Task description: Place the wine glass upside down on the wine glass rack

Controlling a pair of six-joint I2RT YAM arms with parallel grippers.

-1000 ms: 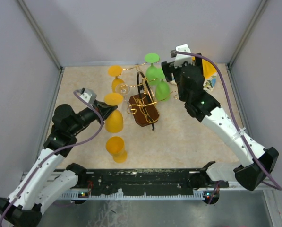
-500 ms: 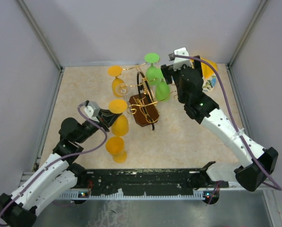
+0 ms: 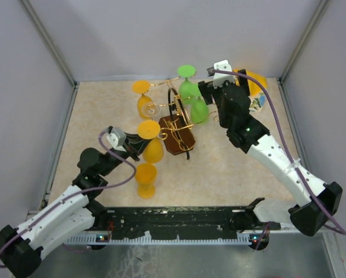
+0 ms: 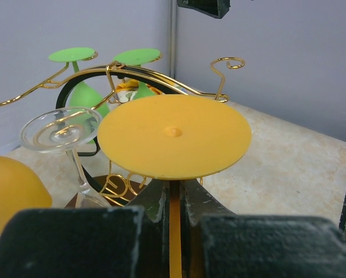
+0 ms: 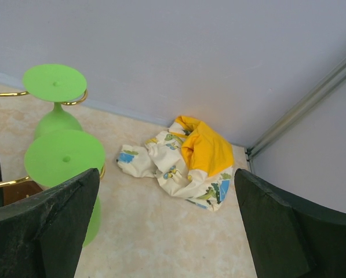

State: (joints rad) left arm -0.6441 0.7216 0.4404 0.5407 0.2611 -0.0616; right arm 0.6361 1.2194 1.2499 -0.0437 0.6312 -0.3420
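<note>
Left fingers (image 4: 160, 204) clench the upright stem of the inverted wine glass (image 4: 174, 134), wine glass rack (image 3: 177, 138) just ahead; right fingers (image 5: 45, 231) spread empty

Left arm reaching forward, its end effector (image 3: 139, 145) pinching an orange plastic wine glass (image 4: 174, 136) by the stem, right arm stretching forward, its end effector (image 5: 166, 179) gaping wide, gripping nothing

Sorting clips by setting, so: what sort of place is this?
Likely a robot lab test cell: plain grey panels on a metal frame enclose a beige tabletop, and a left arm and right arm are bolted at its near edge.
</note>
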